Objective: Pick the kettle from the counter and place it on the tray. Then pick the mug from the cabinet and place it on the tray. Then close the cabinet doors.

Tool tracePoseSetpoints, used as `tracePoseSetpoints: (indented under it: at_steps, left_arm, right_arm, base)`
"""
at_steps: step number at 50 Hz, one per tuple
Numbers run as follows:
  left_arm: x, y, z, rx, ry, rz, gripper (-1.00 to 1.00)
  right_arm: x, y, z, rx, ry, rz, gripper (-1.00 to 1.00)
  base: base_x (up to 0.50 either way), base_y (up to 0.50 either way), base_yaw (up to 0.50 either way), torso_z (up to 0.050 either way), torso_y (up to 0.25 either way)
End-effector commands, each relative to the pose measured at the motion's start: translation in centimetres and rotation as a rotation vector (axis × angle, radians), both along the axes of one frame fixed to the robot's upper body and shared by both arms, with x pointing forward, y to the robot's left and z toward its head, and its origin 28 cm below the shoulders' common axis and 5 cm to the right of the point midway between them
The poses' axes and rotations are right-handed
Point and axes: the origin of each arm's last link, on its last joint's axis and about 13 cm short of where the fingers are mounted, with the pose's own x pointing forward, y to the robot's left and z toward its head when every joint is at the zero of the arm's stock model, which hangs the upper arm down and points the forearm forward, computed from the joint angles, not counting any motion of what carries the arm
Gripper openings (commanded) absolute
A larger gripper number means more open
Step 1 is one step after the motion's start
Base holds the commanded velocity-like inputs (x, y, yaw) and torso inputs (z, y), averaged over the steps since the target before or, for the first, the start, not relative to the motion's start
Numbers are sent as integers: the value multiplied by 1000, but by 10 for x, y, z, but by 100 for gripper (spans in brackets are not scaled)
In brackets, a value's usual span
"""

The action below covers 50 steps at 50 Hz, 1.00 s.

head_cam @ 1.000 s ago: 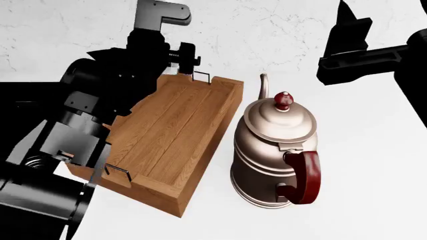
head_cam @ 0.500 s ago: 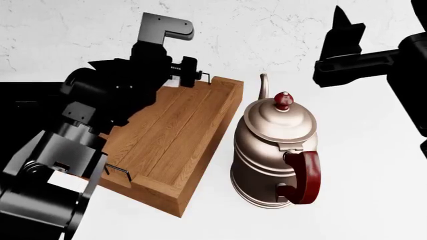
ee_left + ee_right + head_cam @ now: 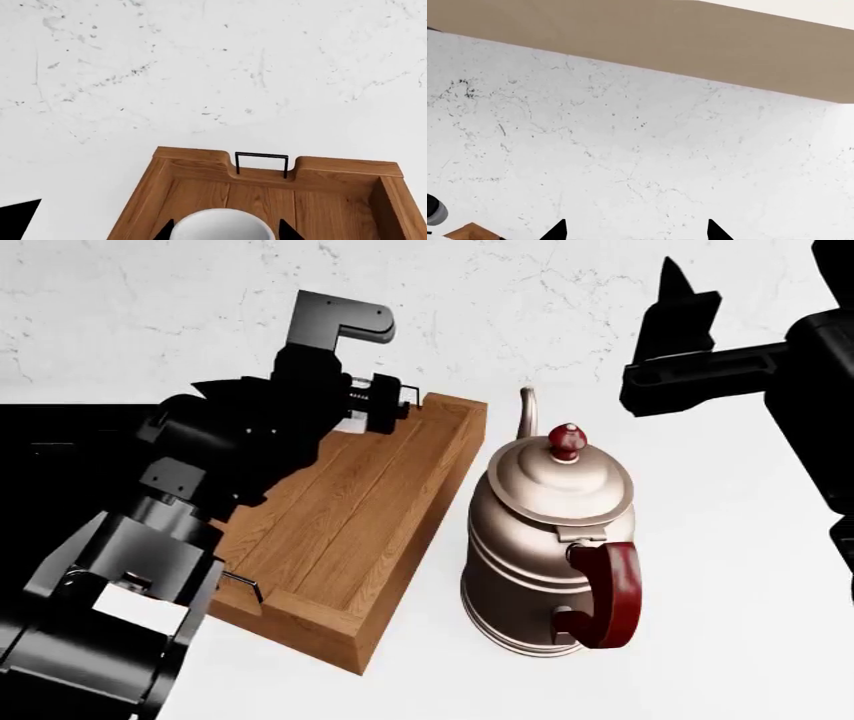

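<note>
Since a second ago the left arm has swung further in over the tray (image 3: 354, 530), covering more of its far-left corner, and the right arm has crept a touch left and down; kettle and tray haven't budged.

Biggest thing first: the white surface (image 3: 721, 660) fills most of the head view, speckled toward its far side. The wooden tray sits on it at an angle, with nothing lying on the part of its floor I can see. In the left wrist view you look straight down its far end, with the thin wire handle (image 3: 261, 162) standing up on the end wall.

The kettle (image 3: 550, 540) stands upright on the surface just beside the tray's right long side, not on it. Its red handle faces the camera, its spout points toward the far side, and the red knob tops the lid.

The left tool (image 3: 367, 400) hangs over the tray's far end. There's something round and white between its finger tips in the wrist view, but I can't tell what it is; the fingers are pinching it.

The right tool (image 3: 674, 310) is up in the air beyond and right of the kettle, well apart from it. In its wrist view two dark tips (image 3: 557, 231) sit spread with only the white surface between them
</note>
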Motion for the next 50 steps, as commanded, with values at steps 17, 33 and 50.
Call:
tracePoseSetpoints:
  at_steps: [17,33,50]
  left_arm:
    - [3,5,-1,-13,4,17,100]
    - [-51,29,88,-180,-240,-80,100]
    - [-103,63,78,-163,-327,-78,100]
  right_arm:
    - [2,0,-3,2,6,2,100]
    - [-12,-1,-3,13,46,-9,100]
    - [-74,5,-16,0,194,42,100]
  base:
    - [0,0,0,0,0]
    - [0,0,0,0,0]
    - [0,0,0,0,0]
